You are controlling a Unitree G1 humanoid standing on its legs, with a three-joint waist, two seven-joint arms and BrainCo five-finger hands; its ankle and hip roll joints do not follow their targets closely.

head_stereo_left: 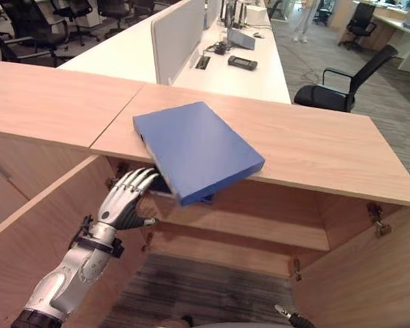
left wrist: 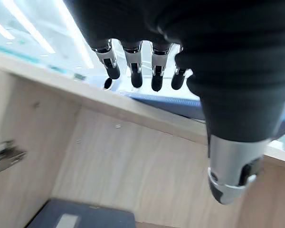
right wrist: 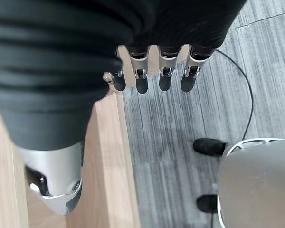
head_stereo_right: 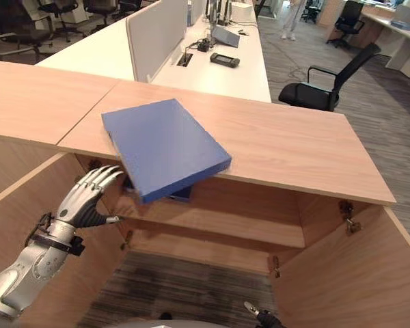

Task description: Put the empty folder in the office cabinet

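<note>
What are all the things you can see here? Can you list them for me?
Folder: one, blue, flat on the cabinet top, one corner jutting past the front edge.
Office cabinet: one, light wood, doors open, a shelf inside.
Dark flat thing: one, dark grey with a pale label, lying low inside the cabinet; cannot tell what it is.
Desks: a white row behind the cabinet, with a pale divider screen.
Small dark device: one, on the white desk.
Office chairs: several, black, beside and behind the desks.
Left hand: silver, fingers straight, reaching toward the folder's left edge.
Right hand: fingers relaxed, hanging over the grey floor beside a cabinet door.
</note>
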